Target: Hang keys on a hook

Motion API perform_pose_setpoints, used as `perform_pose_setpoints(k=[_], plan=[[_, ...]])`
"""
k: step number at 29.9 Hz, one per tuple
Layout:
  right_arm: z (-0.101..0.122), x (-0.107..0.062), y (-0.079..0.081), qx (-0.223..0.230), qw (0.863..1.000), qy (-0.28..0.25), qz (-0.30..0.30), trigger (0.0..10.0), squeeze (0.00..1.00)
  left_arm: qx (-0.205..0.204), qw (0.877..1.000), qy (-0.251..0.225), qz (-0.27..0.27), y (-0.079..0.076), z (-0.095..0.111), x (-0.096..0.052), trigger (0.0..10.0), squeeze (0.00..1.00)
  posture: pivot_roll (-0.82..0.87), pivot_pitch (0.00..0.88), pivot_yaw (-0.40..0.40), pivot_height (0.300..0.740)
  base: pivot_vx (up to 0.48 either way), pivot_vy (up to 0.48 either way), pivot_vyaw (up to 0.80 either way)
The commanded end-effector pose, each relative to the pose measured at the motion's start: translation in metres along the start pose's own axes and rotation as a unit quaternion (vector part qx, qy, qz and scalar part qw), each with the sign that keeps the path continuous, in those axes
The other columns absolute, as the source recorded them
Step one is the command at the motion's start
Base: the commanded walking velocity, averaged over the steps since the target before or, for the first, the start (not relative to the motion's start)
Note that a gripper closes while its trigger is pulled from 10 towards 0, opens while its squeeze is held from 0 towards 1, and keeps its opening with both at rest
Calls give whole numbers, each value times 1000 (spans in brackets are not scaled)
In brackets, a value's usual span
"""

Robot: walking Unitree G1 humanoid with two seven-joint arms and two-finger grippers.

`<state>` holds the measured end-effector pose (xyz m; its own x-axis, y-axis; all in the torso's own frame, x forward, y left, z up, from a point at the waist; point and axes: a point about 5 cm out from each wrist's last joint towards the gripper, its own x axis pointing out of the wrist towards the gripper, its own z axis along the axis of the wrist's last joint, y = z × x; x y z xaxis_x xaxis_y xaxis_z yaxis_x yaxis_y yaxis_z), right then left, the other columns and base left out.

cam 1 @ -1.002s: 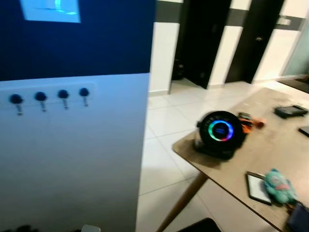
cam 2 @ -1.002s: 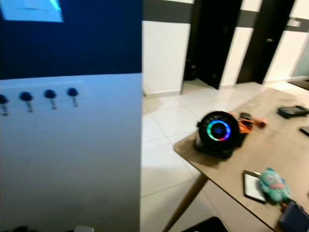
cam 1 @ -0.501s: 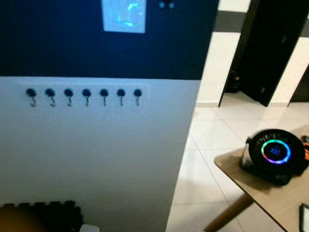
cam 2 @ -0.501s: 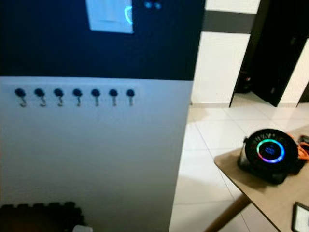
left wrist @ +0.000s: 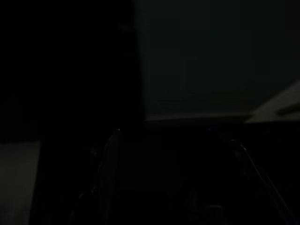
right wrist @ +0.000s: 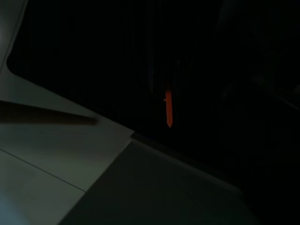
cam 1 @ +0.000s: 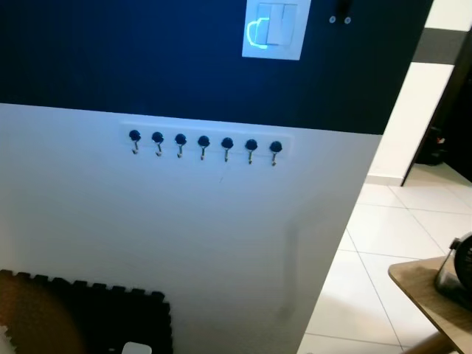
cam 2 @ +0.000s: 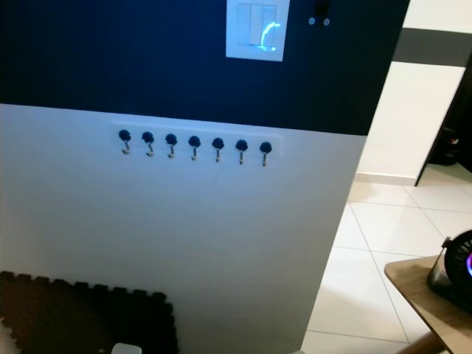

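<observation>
A white rail with several black-knobbed hooks (cam 1: pixel 204 141) is fixed to the white lower part of the wall ahead, just under the dark blue upper part. All the hooks hang bare. In the very dark right wrist view, a thin orange strip (right wrist: pixel 168 108) hangs down by my right gripper (right wrist: pixel 169 77); what it is attached to is lost in the dark. My left gripper (left wrist: pixel 176 180) is only a faint outline in its dark wrist view. I cannot make out any keys.
A white light switch (cam 1: pixel 272 29) glows above the hooks. A dark foam mat (cam 1: pixel 96 317) lies at the wall's foot. The wall ends at a corner (cam 1: pixel 354 243) on the right, with pale floor tiles (cam 1: pixel 383 243) beyond. A wooden table's corner (cam 1: pixel 417 276) carries a round speaker (cam 1: pixel 463 269).
The camera has swung left: the hook rail moved from the left edge to the middle, and the table with the speaker slid almost out at the right.
</observation>
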<state>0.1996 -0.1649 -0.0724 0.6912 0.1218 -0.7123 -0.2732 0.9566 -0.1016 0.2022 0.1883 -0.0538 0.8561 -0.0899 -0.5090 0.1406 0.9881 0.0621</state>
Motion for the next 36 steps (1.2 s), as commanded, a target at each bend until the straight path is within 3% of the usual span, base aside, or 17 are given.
perform_pose_setpoints(k=[1,13,26,36], plan=[[-5,-2,-4,10,1000,9,-11,10000,0,2,1000,7,-5,-2,-2,0,10000,0,95,23,-45,740,0,307,0],[-6,-2,-3,10,1000,12,-11,10000,0,4,1000,6,-7,-3,0,1,10000,0,98,22,-44,740,0,449,0],[-7,-2,-5,9,1000,15,-13,10000,0,26,999,-8,-29,-4,2,0,10000,0,96,15,-42,740,0,0,0],[-9,-3,-5,10,1000,18,-14,10000,0,26,999,-6,-35,-5,2,0,10000,0,94,9,-39,740,0,-451,0]])
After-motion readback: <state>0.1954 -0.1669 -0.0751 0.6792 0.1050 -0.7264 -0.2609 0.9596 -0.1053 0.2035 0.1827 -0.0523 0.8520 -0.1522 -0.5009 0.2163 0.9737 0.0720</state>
